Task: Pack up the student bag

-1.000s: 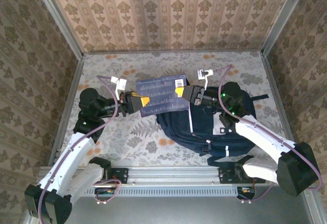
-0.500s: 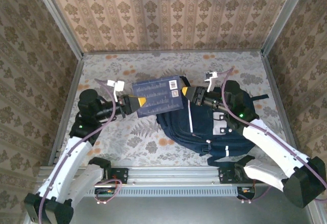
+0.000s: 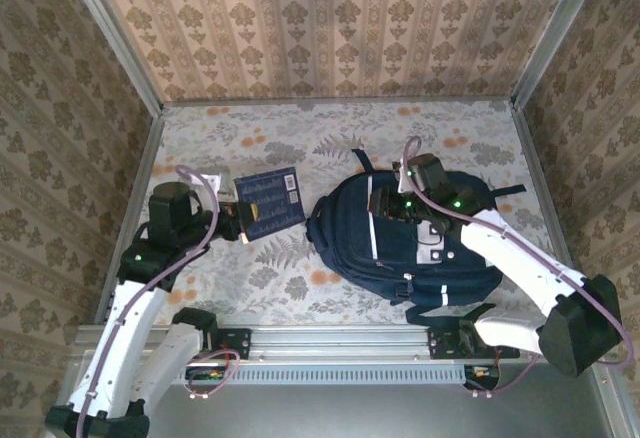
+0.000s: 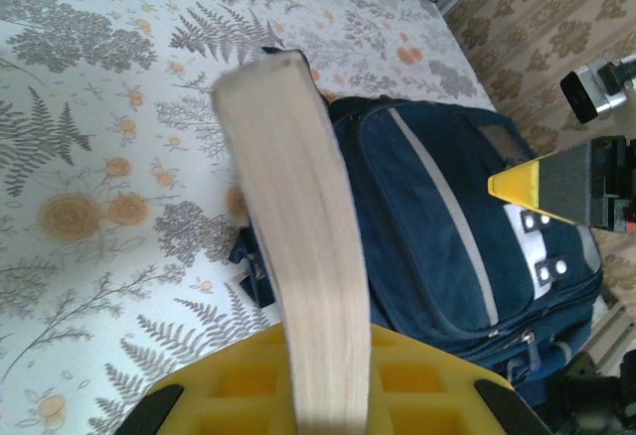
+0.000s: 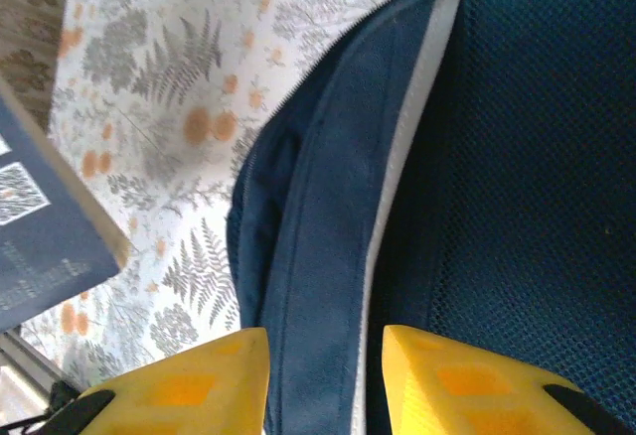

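The student bag (image 3: 410, 253), a big navy backpack with white stripes, lies right of centre on the table. My left gripper (image 3: 247, 220) is shut on a navy book (image 3: 272, 198), holding it just left of the bag. In the left wrist view the book's cream page edge (image 4: 298, 217) runs up from my yellow fingers (image 4: 219, 380), with the bag (image 4: 437, 207) beyond it. My right gripper (image 3: 385, 204) hovers open over the bag's upper left part. In the right wrist view its fingers (image 5: 184, 385) straddle a navy seam of the bag (image 5: 318, 207), and the book (image 5: 40, 236) shows at the left edge.
The flowered tablecloth (image 3: 270, 138) covers the table, which has patterned walls on three sides and metal posts at the corners. A metal rail (image 3: 340, 343) carrying the arm bases runs along the near edge.
My right gripper has let go of the book, opened, and drawn back over the bag. My left gripper has carried the book left and lower, off the bag's top.
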Available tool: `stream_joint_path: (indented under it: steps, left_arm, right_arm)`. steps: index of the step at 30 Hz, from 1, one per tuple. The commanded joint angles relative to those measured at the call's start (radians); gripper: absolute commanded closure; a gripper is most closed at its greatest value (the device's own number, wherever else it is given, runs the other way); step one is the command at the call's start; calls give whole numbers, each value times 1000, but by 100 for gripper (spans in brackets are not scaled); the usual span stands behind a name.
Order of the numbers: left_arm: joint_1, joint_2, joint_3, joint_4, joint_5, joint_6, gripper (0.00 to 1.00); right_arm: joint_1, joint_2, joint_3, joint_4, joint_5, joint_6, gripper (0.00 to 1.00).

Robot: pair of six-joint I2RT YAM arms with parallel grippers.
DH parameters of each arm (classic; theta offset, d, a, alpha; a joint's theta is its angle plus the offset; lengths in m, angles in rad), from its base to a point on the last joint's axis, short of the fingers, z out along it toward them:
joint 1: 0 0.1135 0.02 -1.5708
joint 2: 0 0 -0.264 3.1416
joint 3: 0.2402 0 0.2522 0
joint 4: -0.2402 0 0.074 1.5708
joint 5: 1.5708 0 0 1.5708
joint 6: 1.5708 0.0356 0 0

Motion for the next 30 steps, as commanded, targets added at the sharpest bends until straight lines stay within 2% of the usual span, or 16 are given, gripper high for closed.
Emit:
stream_joint_path:
  steps: [1, 12, 15, 17, 18, 19, 26, 30]
  left_arm:
    - [6, -32, 18, -23, -16, 67, 100]
    - [8, -1, 1, 7, 14, 62, 100]
    - [10, 3, -1, 12, 21, 64, 100]
    - [16, 6, -3, 19, 34, 64, 100]
    - [20, 10, -4, 23, 41, 62, 100]
    - [25, 14, -5, 25, 49, 61, 100]
    - [34, 28, -8, 35, 74, 60, 100]
    - [33, 25, -6, 25, 54, 48, 100]
  right_arm:
    - [7, 42, 23, -95, 32, -48, 62]
    - [36, 207, 22, 21, -81, -44, 65]
    - [58, 221, 16, 46, -99, -61, 74]
    - [75, 208, 12, 58, -86, -84, 86]
    - [79, 198, 4, 72, -84, -86, 96]
    - [81, 186, -4, 87, -87, -83, 100]
    - [79, 117, 21, 62, -169, -88, 100]
    - [75, 57, 76, -13, -145, -66, 100]
